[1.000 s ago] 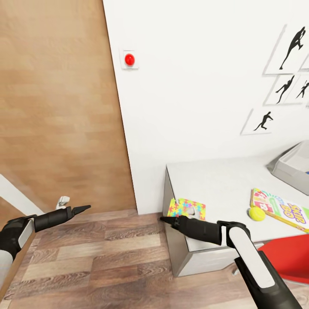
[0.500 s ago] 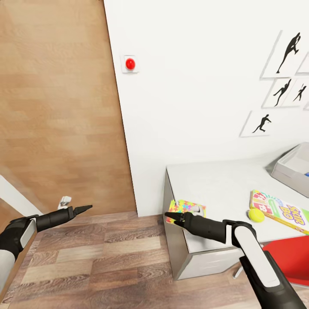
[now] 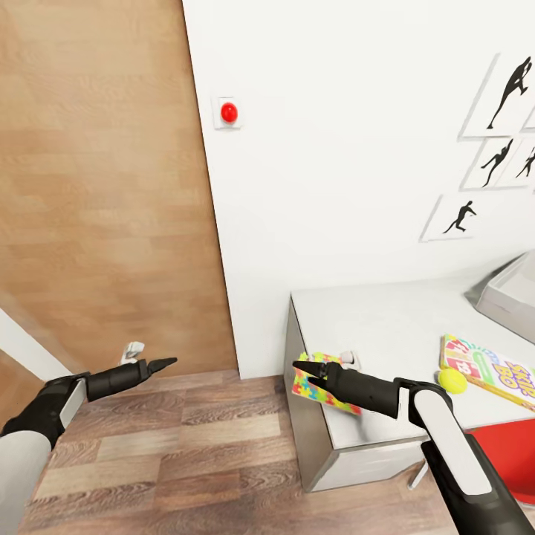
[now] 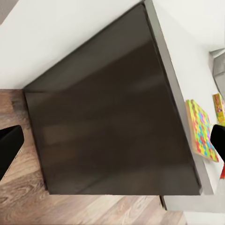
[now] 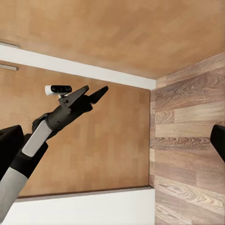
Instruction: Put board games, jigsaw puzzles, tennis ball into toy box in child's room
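Note:
One jigsaw puzzle sits at the end corner of the table. It looks tilted and hangs partly over the edge. My right gripper hovers just above it, fingers open, with nothing between them in the right wrist view. Further right on the table are the tennis ball and the Skip-Bo board game. A corner of the toy box shows at the back right. My left gripper hangs open over the floor, well left of the table.
A wood-panelled wall stands at the left and a white wall with a red button behind the table. A red chair sits at the lower right. Open plank floor lies between my arms.
The view has shifted a little. My right gripper crept forward over the puzzle, which slid toward the table's end edge and tipped. My left gripper edged slightly right.

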Tool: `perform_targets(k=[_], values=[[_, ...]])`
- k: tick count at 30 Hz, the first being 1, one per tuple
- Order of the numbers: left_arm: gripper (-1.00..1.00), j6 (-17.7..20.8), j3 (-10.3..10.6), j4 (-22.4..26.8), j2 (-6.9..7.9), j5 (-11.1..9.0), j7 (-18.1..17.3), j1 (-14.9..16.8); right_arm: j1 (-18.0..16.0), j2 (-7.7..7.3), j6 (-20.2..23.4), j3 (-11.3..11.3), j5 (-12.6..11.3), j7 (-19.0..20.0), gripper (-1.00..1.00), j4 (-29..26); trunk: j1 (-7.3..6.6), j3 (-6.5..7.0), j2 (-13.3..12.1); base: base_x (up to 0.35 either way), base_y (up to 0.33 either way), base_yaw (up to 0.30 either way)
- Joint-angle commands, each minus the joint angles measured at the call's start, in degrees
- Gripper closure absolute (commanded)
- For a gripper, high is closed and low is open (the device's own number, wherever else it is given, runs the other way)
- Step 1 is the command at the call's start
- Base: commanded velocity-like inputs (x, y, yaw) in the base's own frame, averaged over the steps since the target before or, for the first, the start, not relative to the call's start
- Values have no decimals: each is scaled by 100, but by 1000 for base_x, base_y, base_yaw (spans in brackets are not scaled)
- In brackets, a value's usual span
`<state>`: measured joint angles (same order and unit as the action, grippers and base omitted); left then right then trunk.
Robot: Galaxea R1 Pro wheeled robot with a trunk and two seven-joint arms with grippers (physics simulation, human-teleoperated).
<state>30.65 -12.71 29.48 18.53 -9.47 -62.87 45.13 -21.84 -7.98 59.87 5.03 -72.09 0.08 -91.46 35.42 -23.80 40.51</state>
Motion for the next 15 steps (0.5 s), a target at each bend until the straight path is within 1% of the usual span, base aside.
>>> perform_targets(k=[1,2,4,9,12,15], values=[[-100,51,-6,-2,-36,-21,69,4,-4,-3,13,2,2,1,-100,-3,3,-6,6,172,65,0],[-100,52,-5,-3,-89,-25,206,4,-4,-3,13,-2,2,1,-100,-3,3,-6,6,115,42,0],[-100,49,-4,-3,-135,-35,329,4,-4,-2,13,-6,2,1,-100,-3,3,-6,6,75,27,0],[-100,42,-5,-3,-170,-41,442,4,-4,-7,13,-9,-2,3,-100,-3,3,-6,6,51,10,0],[-100,49,-4,-3,-187,-31,475,4,-4,-9,13,-16,-5,7,-100,-3,3,-6,6,190,3,0],[-100,53,-4,-3,-246,-18,495,4,-4,-14,13,-68,-9,9,-100,-3,3,-6,6,273,1,0]])
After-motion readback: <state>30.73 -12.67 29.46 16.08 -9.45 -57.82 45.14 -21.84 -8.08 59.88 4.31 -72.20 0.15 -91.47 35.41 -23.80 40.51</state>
